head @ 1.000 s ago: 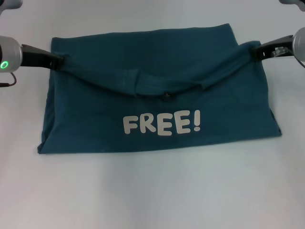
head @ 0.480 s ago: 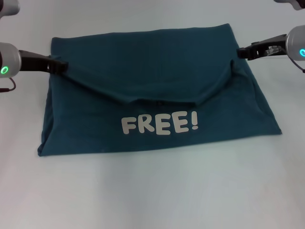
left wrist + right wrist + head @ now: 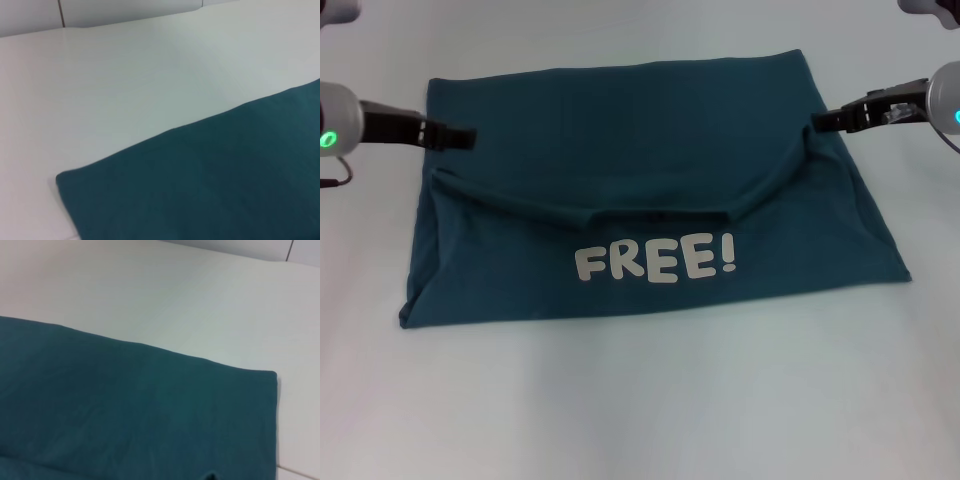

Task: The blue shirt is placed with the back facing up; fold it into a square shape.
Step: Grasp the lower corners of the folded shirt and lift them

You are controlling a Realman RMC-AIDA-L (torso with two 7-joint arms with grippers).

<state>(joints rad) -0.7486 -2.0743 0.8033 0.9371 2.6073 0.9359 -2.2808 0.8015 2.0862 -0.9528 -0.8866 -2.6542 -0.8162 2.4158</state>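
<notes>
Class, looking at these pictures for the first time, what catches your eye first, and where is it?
The blue shirt dominates the middle of the white table, folded into a broad slab with white "FREE!" lettering near its front edge. The left tool and right tool hover at its far corners.
</notes>
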